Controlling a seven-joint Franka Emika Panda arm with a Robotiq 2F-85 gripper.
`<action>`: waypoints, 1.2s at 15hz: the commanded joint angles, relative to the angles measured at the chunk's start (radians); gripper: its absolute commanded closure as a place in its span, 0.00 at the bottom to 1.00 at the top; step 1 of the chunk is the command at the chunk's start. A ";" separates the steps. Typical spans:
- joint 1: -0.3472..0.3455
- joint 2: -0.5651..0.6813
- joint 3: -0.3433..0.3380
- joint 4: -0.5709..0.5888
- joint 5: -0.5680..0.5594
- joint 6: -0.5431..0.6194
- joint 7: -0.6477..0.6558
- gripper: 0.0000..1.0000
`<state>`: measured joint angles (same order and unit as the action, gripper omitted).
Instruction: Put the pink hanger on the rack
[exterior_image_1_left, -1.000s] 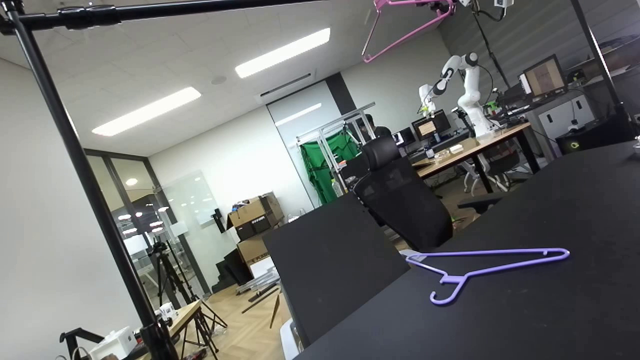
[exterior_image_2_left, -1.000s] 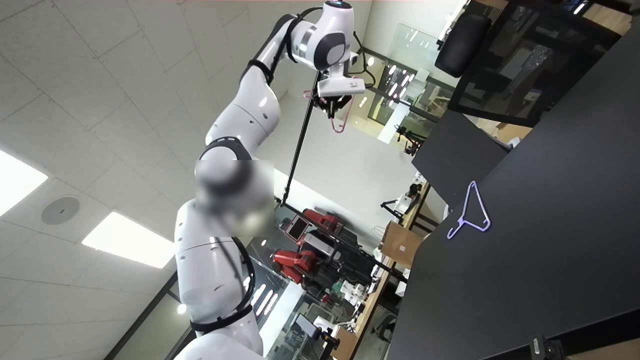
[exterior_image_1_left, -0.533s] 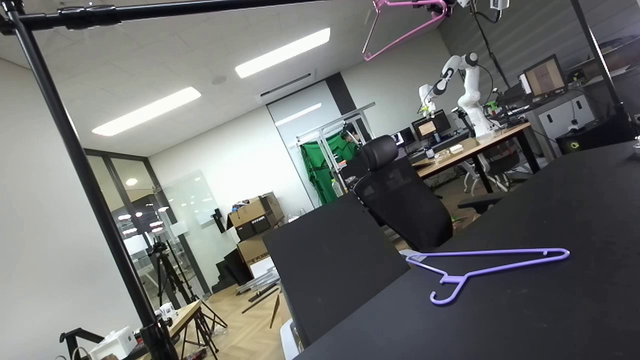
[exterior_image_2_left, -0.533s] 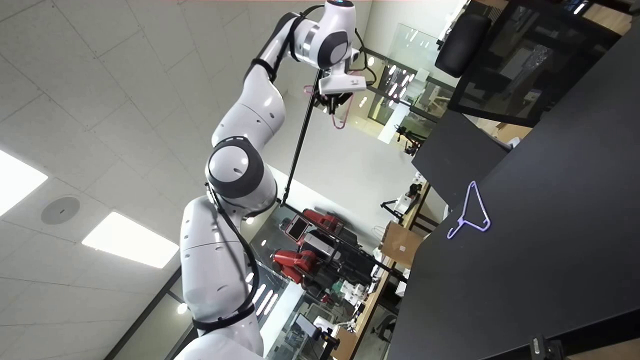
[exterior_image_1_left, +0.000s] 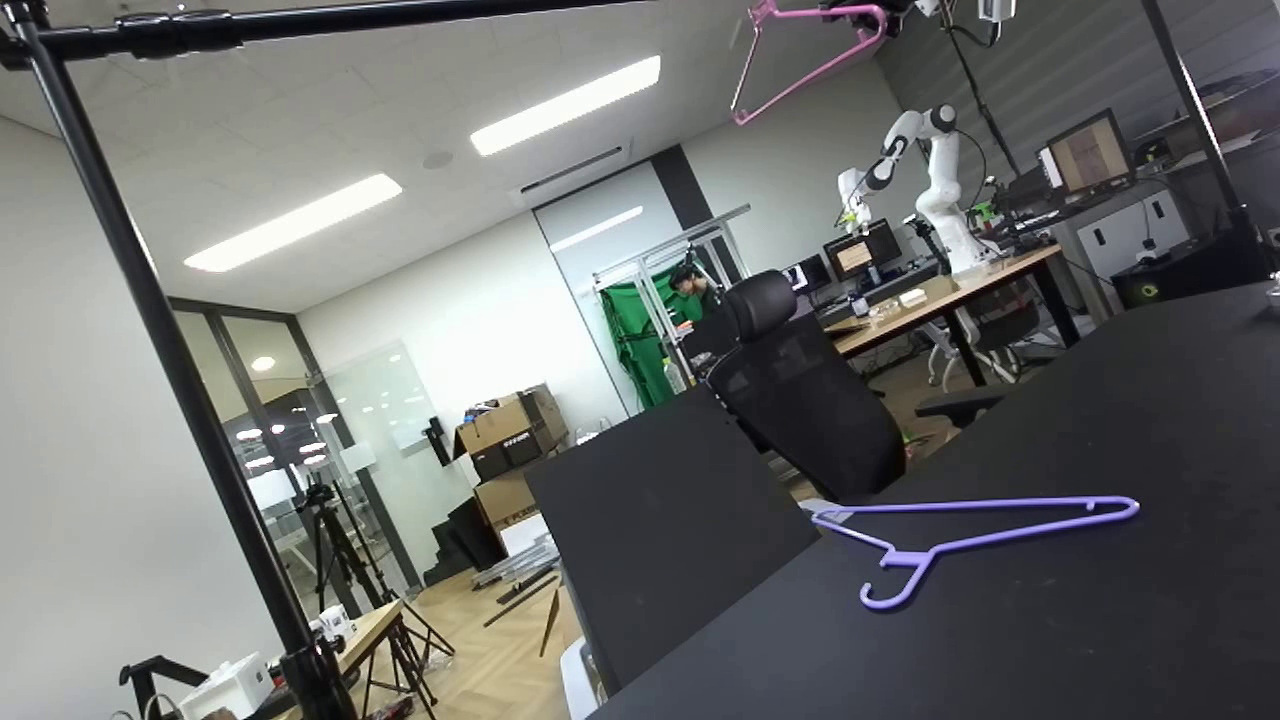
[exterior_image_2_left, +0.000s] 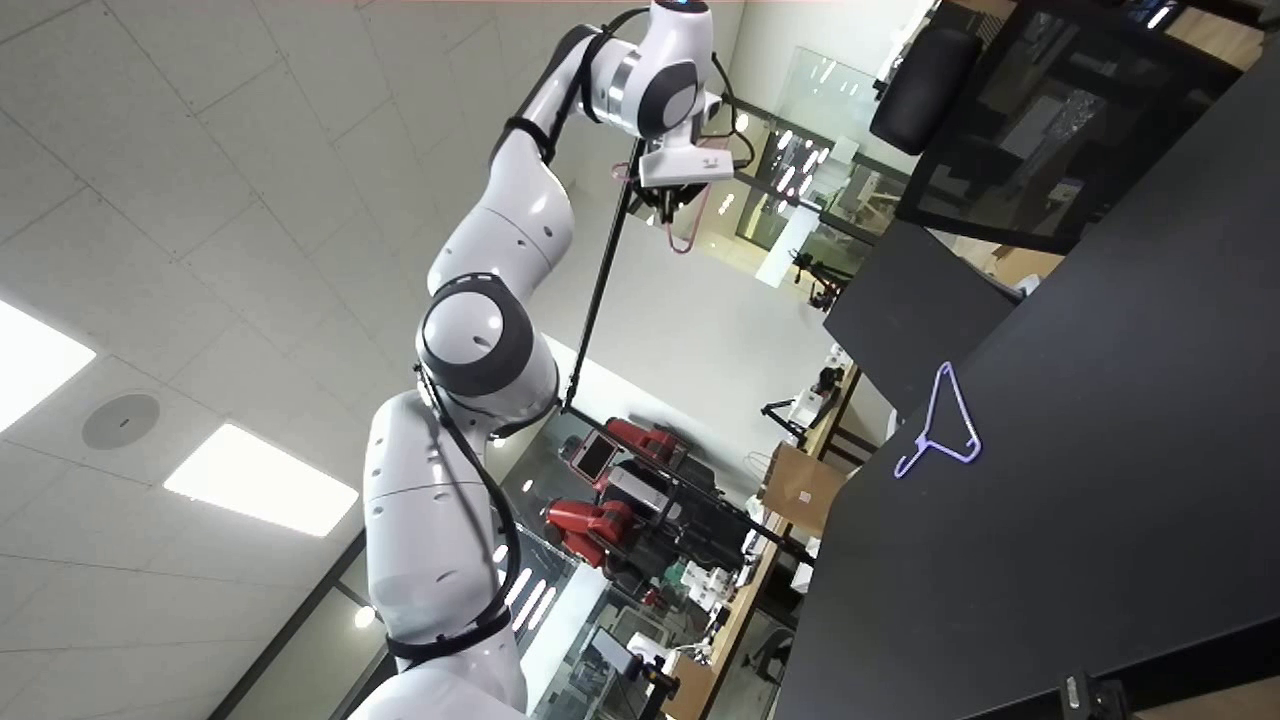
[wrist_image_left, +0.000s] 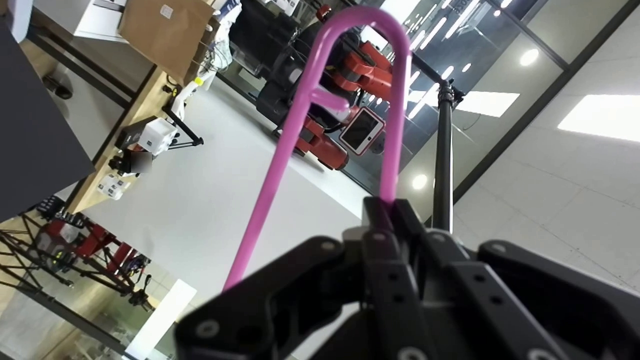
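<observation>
Tool (wrist_image_left: 390, 206) pinching pink hanger (wrist_image_left: 270, 183) near a rounded end, high above the surface (exterior_image_1_left: 950, 660). In an exterior view it overlaps the rack (exterior_image_2_left: 605, 272); contact can't be told. Purple hanger (exterior_image_1_left: 908, 558) lies on the surface.

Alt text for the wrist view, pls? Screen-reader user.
Black jaws are shut on one side of the pink hanger, its rounded end looping above them. Right of it in the picture runs a black tube of the rack; behind are red machinery and a pale wall.
</observation>
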<state>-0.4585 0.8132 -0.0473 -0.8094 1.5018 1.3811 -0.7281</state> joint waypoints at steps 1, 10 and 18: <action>-0.002 0.031 0.004 0.069 0.010 0.011 0.071 0.98; -0.019 -0.034 -0.033 0.063 -0.039 0.027 0.059 0.17; -0.055 -0.094 -0.066 0.049 -0.046 0.000 0.014 0.00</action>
<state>-0.5133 0.7194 -0.1134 -0.7607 1.4555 1.3807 -0.7144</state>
